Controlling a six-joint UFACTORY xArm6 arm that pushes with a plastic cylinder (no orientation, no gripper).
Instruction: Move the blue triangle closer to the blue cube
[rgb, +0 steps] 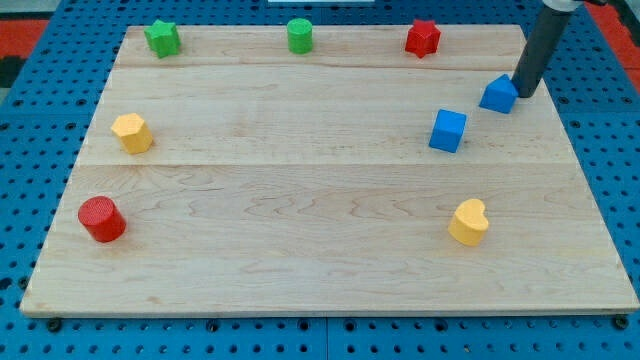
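My tip (524, 95), the lower end of a straight dark matte rod, sits on the pale wooden table (320, 250) touching the right side of the small blue triangle block (498, 94), at about 3 o'clock from it. The arm has no gripper, only the rod, so nothing is grasped or clenched; it only makes contact with the block.

The blue triangle block lies at roughly 2 o'clock on the table, and the blue cube (448, 131) sits near it, apart, at about 8 o'clock from the triangle. The cube has flat, smooth faces and sharp edges.

Along the 12 o'clock edge stand a green star-shaped block (162, 38), a green cylinder (300, 35) and a red star-shaped block (423, 38). A yellow hexagonal block (132, 132) lies at 9 o'clock, a red cylinder (102, 219) at 8 o'clock, a yellow heart-shaped block (468, 222) at 4 o'clock.

The table shows lengthwise grain and plank seams, resting on a blue perforated panel (610, 110). No writing is legible
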